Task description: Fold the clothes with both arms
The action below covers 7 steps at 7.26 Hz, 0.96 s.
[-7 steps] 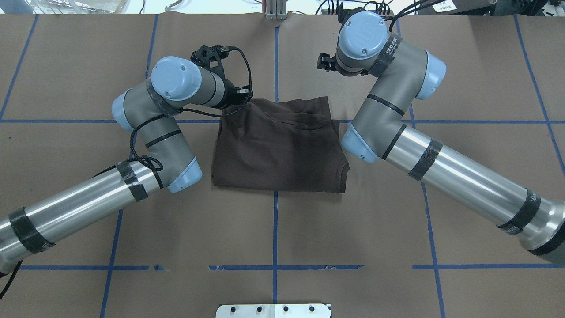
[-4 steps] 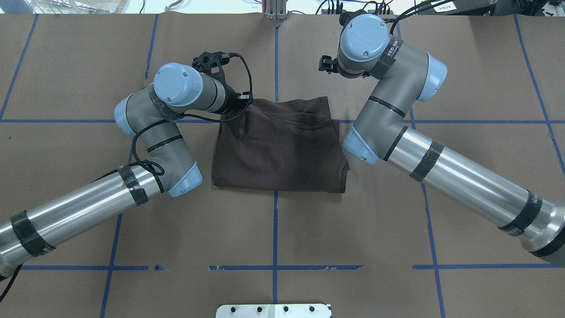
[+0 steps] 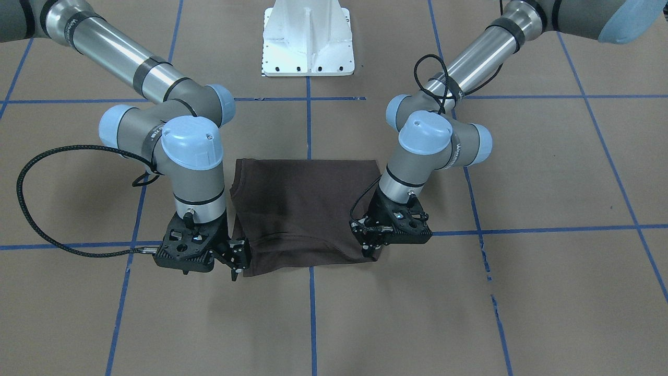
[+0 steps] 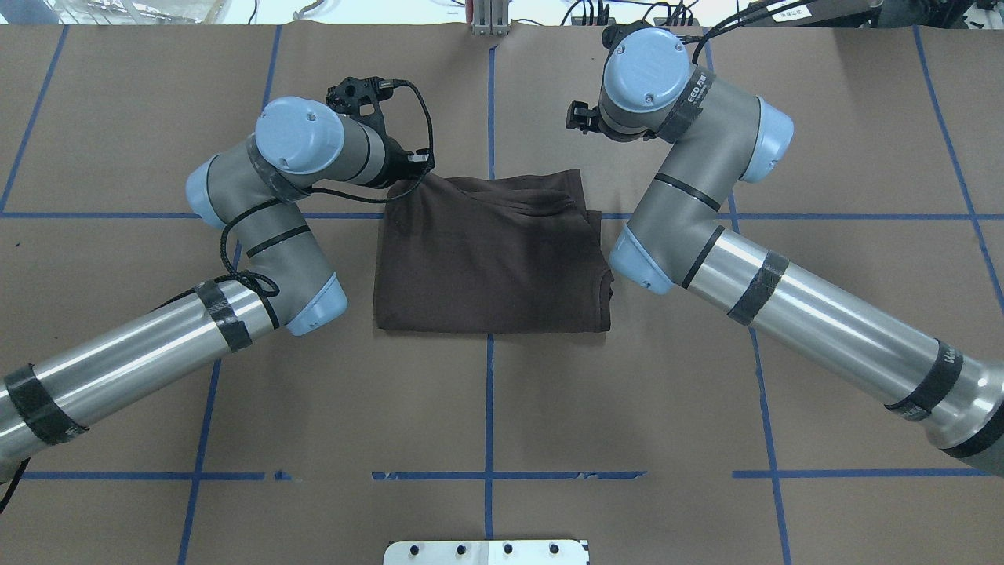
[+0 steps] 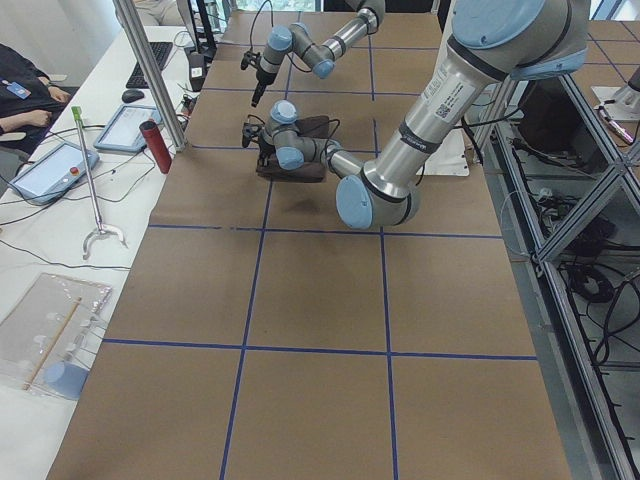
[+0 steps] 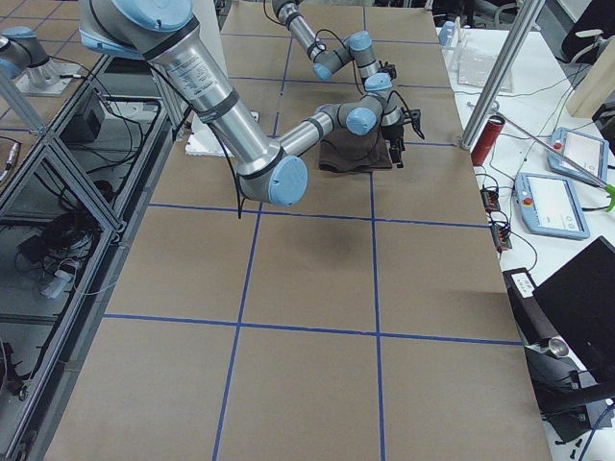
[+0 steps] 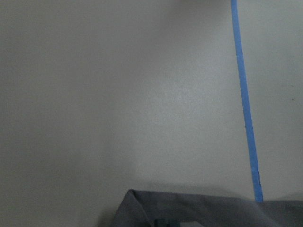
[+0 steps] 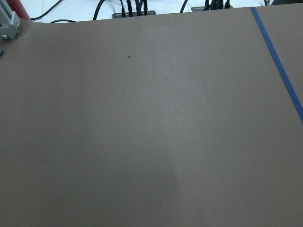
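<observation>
The left gripper (image 3: 371, 246) sits low over the table (image 4: 486, 408), its jaws clamped on the shirt (image 4: 490, 259) at the corner farthest from the robot. The cloth rises a little to the fingers there. Creases run from the grip along the far edge towards the right gripper's side. The rest of the shirt lies flat, folded into a rough square. It reaches from the left gripper back towards the robot and sideways to a spot under the right arm's wrist. In the left wrist view, a dark folded edge of cloth lies at the bottom, just under the gripper. Beyond it is bare table with a blue tape line (image 7: 245, 109). The right gripper (image 3: 238, 259) hangs just beside the shirt's other far corner, off the cloth and raised above the table. Its jaws look parted. Its wrist view takes in brown table, with tape at the right edge.
</observation>
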{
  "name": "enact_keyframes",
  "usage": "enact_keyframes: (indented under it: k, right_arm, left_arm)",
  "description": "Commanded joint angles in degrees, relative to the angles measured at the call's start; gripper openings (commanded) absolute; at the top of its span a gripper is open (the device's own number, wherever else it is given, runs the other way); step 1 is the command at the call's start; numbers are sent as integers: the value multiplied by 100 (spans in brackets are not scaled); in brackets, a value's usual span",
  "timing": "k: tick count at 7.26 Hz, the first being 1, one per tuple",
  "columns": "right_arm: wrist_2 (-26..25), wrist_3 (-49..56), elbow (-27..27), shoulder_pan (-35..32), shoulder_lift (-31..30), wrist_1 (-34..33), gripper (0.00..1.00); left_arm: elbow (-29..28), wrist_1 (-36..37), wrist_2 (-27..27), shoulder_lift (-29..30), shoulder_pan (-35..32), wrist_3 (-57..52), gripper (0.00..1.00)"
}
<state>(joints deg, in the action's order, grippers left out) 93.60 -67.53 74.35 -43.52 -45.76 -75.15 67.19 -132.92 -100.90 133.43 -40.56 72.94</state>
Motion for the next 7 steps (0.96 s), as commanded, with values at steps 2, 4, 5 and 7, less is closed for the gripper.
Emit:
enact_keyframes:
  k: [2,4,5,7]
  right_arm:
    - [0,12,0,11,-3,0,100]
    - [113,38,9,2,6,-17,100]
    - [610,116,44,-102,6,-35,100]
    - [1656,939,166,-680,-194,-114,100]
  left_arm:
    - [-57,-15,0,-141,-163,-210,0]
    - [39,46,-44,-150,-154,-306,100]
    - [179,203,-340,-159,-293,-333,100]
    - [1446,1287,-756,-787,-741,-1880,100]
